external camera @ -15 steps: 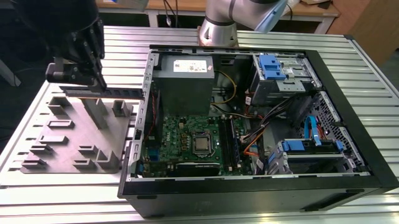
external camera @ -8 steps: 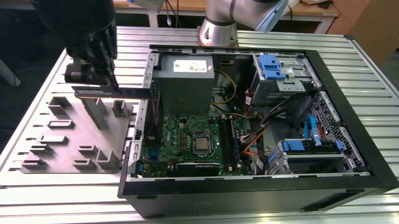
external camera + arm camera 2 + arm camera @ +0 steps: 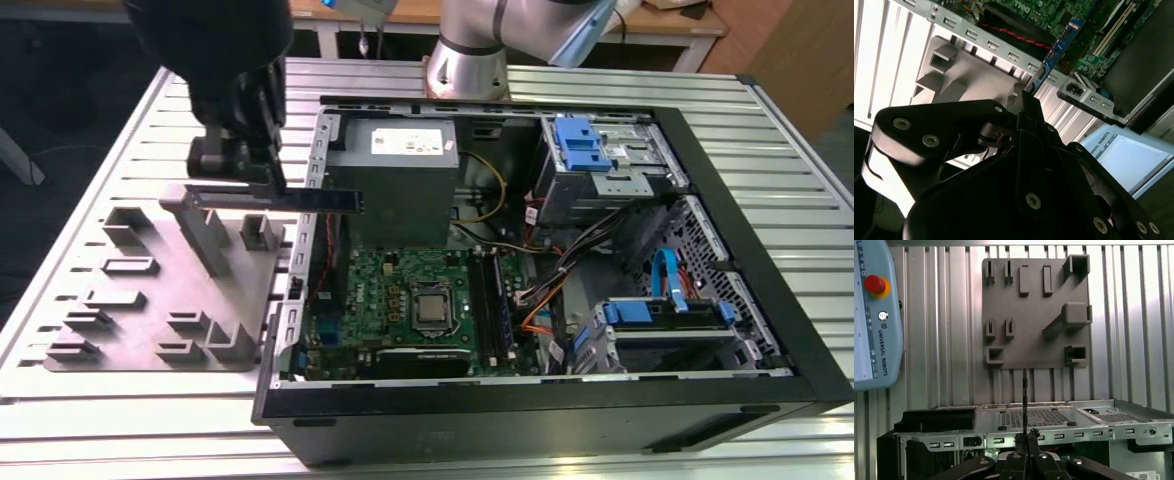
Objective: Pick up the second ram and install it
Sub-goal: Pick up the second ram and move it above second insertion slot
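My gripper [image 3: 244, 180] is shut on the second ram [image 3: 318, 199], a thin dark stick held level in the air. It hangs over the grey fixture plate [image 3: 140, 300], just at the exterior view's left of the open computer case [image 3: 561, 400]. In the second wrist view the ram [image 3: 1058, 46] sticks out from the fingertips [image 3: 1030, 102] toward the motherboard [image 3: 1104, 35]. The first wrist view has the ram [image 3: 1024, 397] edge-on, rising from the gripper [image 3: 1027, 436] in front of the fixture plate [image 3: 1036, 305].
The case lies on its side on a slatted metal table [image 3: 107, 420]. Inside are the green motherboard [image 3: 400, 290], long memory slots [image 3: 497, 300], a grey power supply [image 3: 394, 170] and blue drive bays [image 3: 587, 145]. A control pendant [image 3: 874, 315] lies on the table.
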### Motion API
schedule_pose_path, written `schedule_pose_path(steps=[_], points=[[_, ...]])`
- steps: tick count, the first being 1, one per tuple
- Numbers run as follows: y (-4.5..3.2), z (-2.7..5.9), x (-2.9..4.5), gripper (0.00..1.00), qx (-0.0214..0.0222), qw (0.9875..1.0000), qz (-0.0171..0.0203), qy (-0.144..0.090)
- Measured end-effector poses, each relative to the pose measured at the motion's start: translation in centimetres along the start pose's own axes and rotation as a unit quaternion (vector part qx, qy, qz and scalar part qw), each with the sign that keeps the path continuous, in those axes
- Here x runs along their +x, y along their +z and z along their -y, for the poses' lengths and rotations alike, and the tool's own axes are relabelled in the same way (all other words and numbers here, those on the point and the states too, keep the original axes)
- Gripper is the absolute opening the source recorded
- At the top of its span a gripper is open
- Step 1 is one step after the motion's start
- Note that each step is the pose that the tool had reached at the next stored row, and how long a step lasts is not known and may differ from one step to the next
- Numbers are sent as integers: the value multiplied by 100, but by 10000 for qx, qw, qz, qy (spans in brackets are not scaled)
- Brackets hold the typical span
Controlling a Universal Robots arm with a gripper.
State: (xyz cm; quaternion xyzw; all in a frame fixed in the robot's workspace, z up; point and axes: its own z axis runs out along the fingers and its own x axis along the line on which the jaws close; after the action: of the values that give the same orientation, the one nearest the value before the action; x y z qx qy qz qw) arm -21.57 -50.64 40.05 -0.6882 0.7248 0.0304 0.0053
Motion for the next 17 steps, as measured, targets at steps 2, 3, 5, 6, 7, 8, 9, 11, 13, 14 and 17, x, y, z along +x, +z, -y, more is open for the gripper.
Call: schedule_pose_path(steps=[2, 3, 5, 6, 7, 8, 9, 11, 13, 14, 17], points=[[-1, 59, -3, 8, 0, 10000, 0, 0], [-2, 91, -5, 8, 0, 10000, 0, 0], [-4, 148, -8, 8, 0, 10000, 0, 1], [-5, 177, -9, 8, 0, 10000, 0, 1], [-6, 206, -11, 8, 0, 10000, 0, 1], [-6, 236, -12, 8, 0, 10000, 0, 1], [-8, 265, -14, 8, 0, 10000, 0, 1], [-9, 328, -17, 8, 0, 10000, 0, 1], [-11, 388, -21, 8, 0, 10000, 0, 1], [-11, 417, -23, 8, 0, 10000, 0, 1], [-13, 502, -28, 8, 0, 10000, 0, 1]])
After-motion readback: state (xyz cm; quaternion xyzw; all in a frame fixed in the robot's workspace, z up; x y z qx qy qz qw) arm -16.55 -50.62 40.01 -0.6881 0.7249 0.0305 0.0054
